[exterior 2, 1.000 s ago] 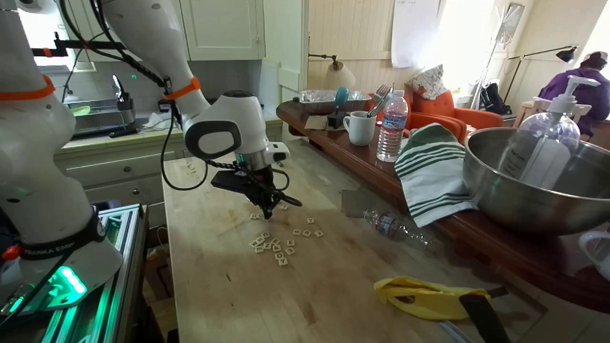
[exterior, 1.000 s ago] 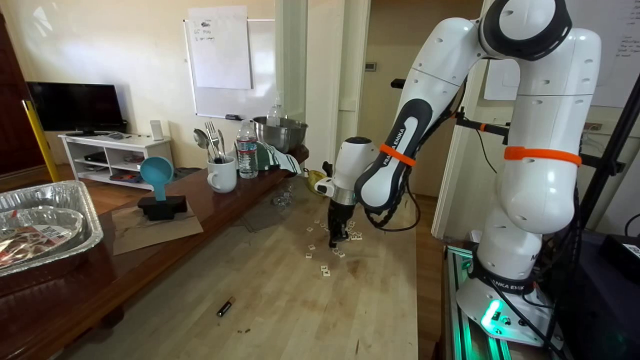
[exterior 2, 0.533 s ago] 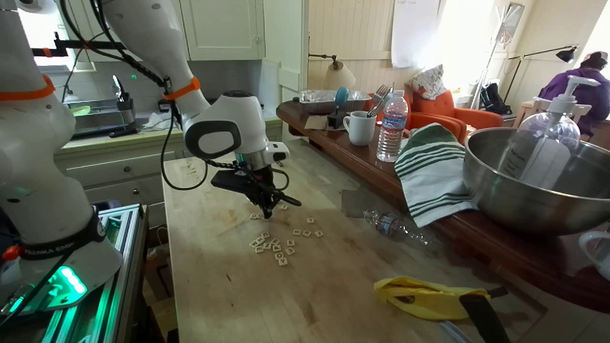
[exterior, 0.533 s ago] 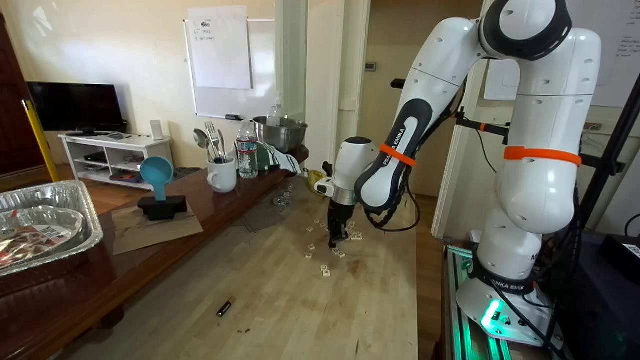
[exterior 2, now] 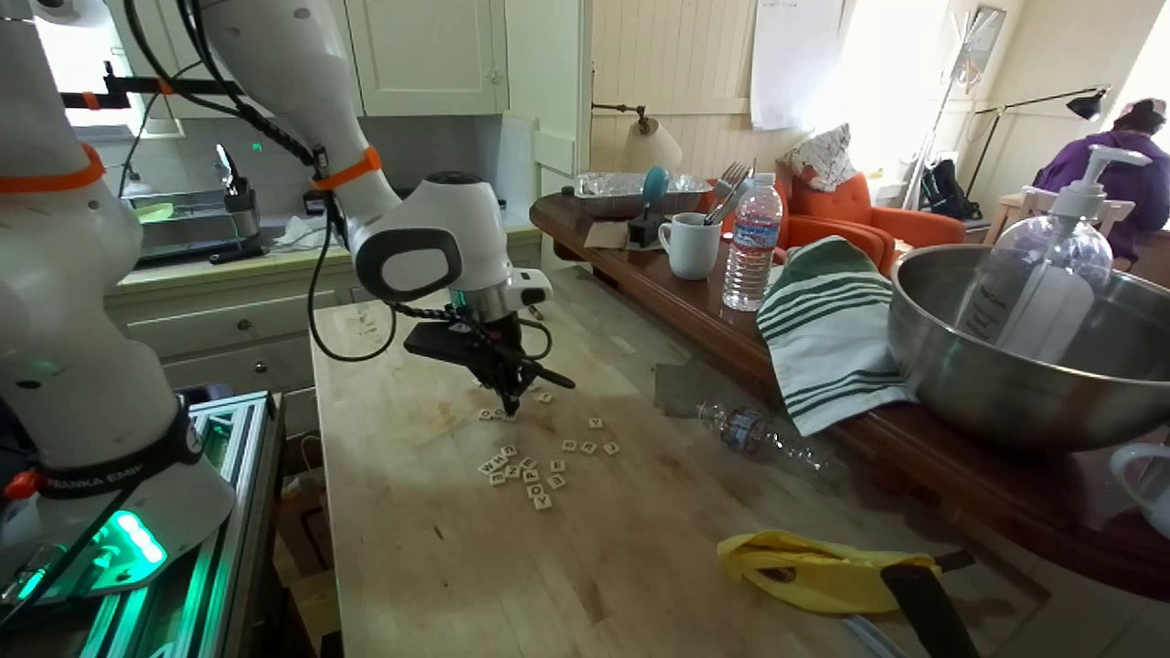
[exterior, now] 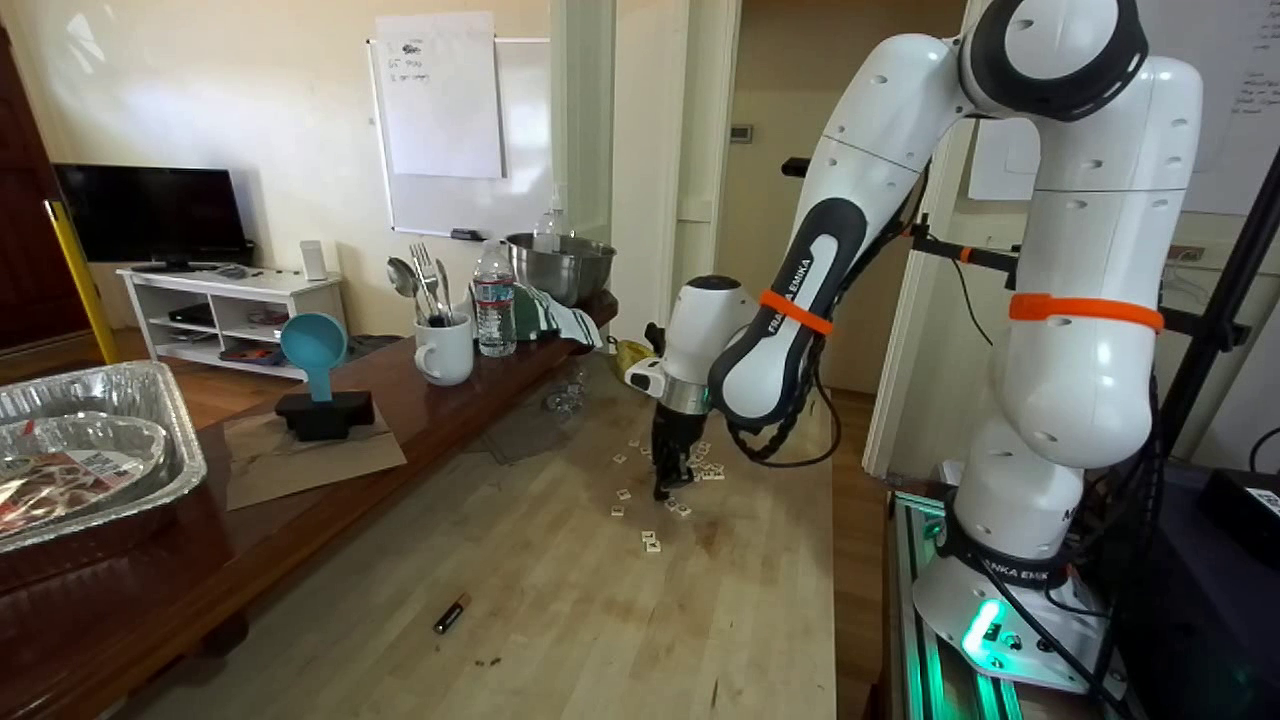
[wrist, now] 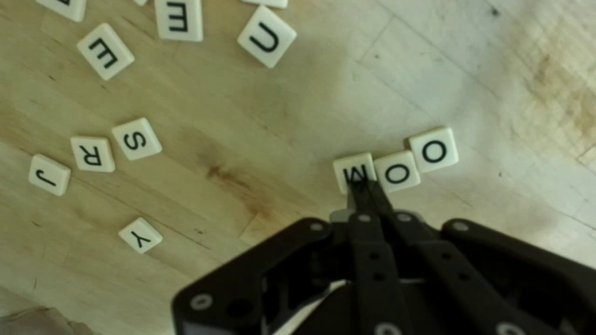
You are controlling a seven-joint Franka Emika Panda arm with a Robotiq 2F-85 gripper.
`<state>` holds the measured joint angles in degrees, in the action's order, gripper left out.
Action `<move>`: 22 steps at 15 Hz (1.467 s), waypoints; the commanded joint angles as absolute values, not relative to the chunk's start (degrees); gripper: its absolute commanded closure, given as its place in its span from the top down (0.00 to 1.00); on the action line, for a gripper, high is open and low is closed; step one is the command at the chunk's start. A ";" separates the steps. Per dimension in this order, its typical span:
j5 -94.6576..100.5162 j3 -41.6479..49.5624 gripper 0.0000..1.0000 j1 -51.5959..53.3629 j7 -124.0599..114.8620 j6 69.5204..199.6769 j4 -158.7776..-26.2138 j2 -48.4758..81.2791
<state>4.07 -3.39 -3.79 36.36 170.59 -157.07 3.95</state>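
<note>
Small shift since half a second ago: hand (wrist: 364,186) and arm (exterior: 870,140) have edged over slightly, seen in both exterior views. Loose tiles (exterior 2: 532,476) look to lie where they did then.

M tile (wrist: 348,168): flat on the pale wooden tabletop (exterior: 560,620), its letter partly covered by the hand in the wrist view. Jaws pressed together, pointing down at the edge of the M tile. Contact or a sliver of gap: cannot tell.

Nearest neighbour, right beside the M tile: an O tile (wrist: 397,171), edges meeting or nearly so. Further O tile (wrist: 434,149) just past it, set off at a small step.

Scattered farther from the M tile: U tile (wrist: 267,37), S tile (wrist: 137,139), R tile (wrist: 92,154), J tile (wrist: 49,175), Y tile (wrist: 140,235).

Well apart from the M tile, same tabletop: battery (exterior: 452,613), yellow bundle (exterior 2: 818,571), plastic bottle (exterior 2: 742,429) lying on its side.

Raised dark ledge (exterior: 430,405) also well apart from the M tile, on its side away from the arm. It carries a white mug (exterior 2: 692,249) of cutlery, an upright water bottle (exterior 2: 751,247) and a steel bowl (exterior 2: 1024,402).
</note>
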 commanded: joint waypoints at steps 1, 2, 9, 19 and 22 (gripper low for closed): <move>3.03 -3.99 0.00 -2.77 34.31 170.35 -157.68 2.83; 3.33 -4.02 0.00 -2.55 33.56 170.24 -157.68 2.88; 1.79 -4.76 0.00 -2.54 30.30 170.35 -157.11 4.65; 2.35 -2.72 0.00 -1.66 19.22 164.23 -157.78 -2.76; -0.01 -2.15 0.00 -1.01 17.22 159.53 -157.59 -3.08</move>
